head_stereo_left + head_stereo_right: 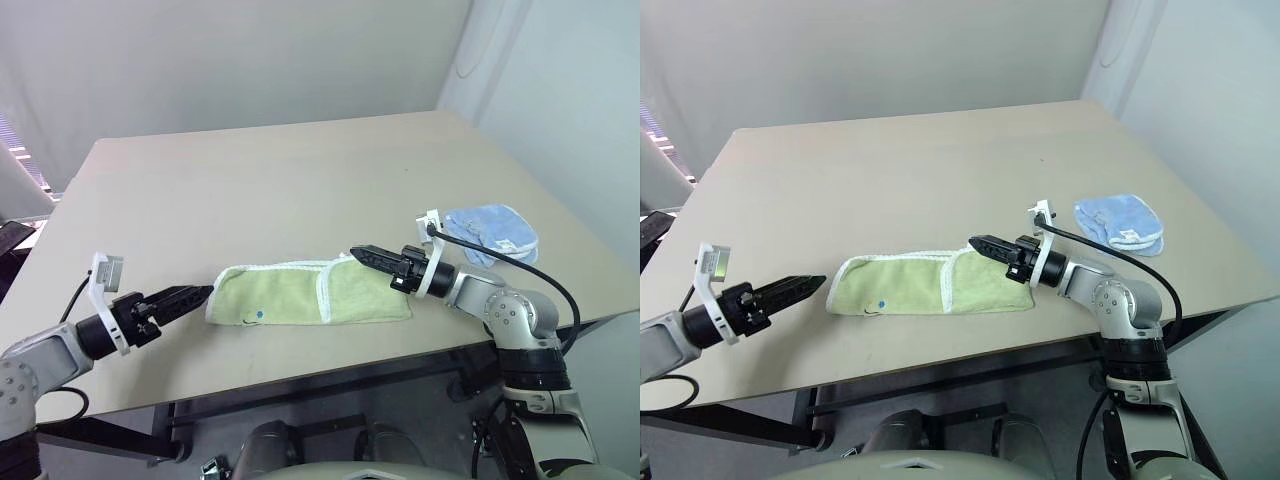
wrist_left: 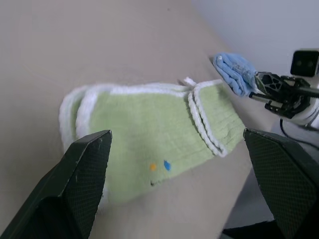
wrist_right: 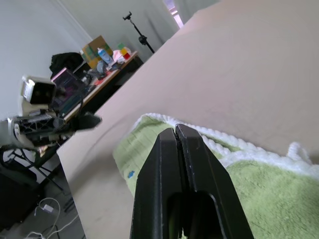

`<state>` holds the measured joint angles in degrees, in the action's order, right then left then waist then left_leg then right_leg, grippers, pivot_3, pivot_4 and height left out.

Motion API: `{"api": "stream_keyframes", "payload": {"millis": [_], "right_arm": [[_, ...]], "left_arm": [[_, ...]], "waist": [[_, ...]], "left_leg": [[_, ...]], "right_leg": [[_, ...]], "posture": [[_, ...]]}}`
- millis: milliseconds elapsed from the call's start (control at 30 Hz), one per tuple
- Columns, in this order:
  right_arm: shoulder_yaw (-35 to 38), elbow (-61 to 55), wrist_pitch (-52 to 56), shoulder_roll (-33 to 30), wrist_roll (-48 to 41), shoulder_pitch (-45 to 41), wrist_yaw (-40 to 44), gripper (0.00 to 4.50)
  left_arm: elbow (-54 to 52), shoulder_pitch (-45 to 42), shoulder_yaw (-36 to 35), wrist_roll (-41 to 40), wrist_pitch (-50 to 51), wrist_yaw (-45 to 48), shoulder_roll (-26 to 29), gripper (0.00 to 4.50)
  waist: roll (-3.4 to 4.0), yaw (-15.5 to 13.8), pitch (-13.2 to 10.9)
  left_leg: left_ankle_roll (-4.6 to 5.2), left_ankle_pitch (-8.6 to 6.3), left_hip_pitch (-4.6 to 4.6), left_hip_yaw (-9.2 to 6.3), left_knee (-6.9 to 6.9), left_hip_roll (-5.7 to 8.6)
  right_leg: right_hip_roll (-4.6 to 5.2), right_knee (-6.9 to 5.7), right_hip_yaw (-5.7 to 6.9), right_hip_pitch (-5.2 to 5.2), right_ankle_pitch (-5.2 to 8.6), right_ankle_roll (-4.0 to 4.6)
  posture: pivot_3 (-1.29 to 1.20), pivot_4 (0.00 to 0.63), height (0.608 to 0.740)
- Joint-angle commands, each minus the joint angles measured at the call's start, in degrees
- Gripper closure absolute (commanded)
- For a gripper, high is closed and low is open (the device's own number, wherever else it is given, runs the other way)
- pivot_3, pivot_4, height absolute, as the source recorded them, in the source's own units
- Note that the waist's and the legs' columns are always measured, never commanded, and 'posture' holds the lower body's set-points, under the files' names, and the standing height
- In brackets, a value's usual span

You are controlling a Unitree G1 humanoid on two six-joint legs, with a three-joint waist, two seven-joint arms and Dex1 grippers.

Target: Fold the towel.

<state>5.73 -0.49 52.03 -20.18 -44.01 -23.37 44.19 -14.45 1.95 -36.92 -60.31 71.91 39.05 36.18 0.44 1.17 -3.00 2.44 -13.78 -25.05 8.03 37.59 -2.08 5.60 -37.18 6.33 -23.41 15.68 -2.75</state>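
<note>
The towel (image 1: 300,295), light green with white corded edging, lies folded into a long strip near the table's front edge. Its right part is lapped over the middle, and small coloured marks (image 2: 160,166) show on the left part. My left gripper (image 1: 203,293) is open just off the towel's left end and points at it; in the left wrist view its two fingers (image 2: 84,169) stand wide apart with the towel between and beyond them. My right gripper (image 1: 356,252) is shut with nothing in it, a little above the towel's right part, pointing left.
A small light blue cloth (image 1: 492,232) lies crumpled on the beige table (image 1: 300,180) to the right, behind my right arm. The table's front edge (image 1: 330,368) runs just in front of the towel. A cluttered desk (image 3: 107,59) stands beyond the table's left side.
</note>
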Motion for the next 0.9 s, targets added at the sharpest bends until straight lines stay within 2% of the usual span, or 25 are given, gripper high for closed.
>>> {"api": "stream_keyframes", "payload": {"millis": [33,233,500,600,900], "right_arm": [[0.27,0.81,0.18,1.06,-0.68,-2.43,-0.7,4.5],[1.26,1.66,4.0,0.82,-2.02,-3.12,-1.52,4.5],[1.9,1.13,4.31,-0.1,-1.57,-2.26,-2.29,4.5],[2.17,1.0,3.92,-0.07,-1.37,-2.21,-2.83,4.5],[3.27,0.79,3.55,-0.05,-0.76,-1.43,-4.62,4.5]], "left_arm": [[-0.14,1.75,-4.28,-8.45,5.77,-6.7,-2.19,0.04],[1.03,6.96,-7.06,-22.18,6.74,-17.28,-5.07,0.04],[6.14,8.72,-3.18,-27.17,3.15,-27.13,-6.42,0.04],[10.84,6.92,-1.16,-29.31,1.83,-32.09,-7.03,0.04],[17.69,-0.31,5.15,-29.64,-1.4,-37.43,-9.24,0.04]], "waist": [[-0.03,0.01,0.01],[-0.05,-0.03,0.03],[-0.05,-0.08,0.03],[-0.02,-0.05,0.03],[0.34,-0.79,0.18]], "left_leg": [[-0.04,0.02,0.02,0.0,-0.09,0.01],[-0.24,0.15,0.04,0.0,-0.43,0.03],[-0.24,0.14,0.04,0.0,-0.46,0.06],[-0.24,0.14,0.04,0.0,-0.57,0.08],[-0.24,0.14,0.04,0.0,-0.64,0.12]], "right_leg": [[0.01,0.02,0.0,-0.02,0.0,0.0],[0.02,0.06,0.0,-0.19,0.03,0.07],[0.06,0.12,-0.02,-0.21,0.01,0.18],[0.06,0.18,-0.03,-0.23,-0.05,0.26],[0.17,0.16,0.08,-0.25,-0.11,0.35]], "posture": [[0.0,0.0,0.724],[0.0,0.0,0.724],[0.0,0.0,0.724],[0.0,0.0,0.724],[0.0,0.0,0.724]]}}
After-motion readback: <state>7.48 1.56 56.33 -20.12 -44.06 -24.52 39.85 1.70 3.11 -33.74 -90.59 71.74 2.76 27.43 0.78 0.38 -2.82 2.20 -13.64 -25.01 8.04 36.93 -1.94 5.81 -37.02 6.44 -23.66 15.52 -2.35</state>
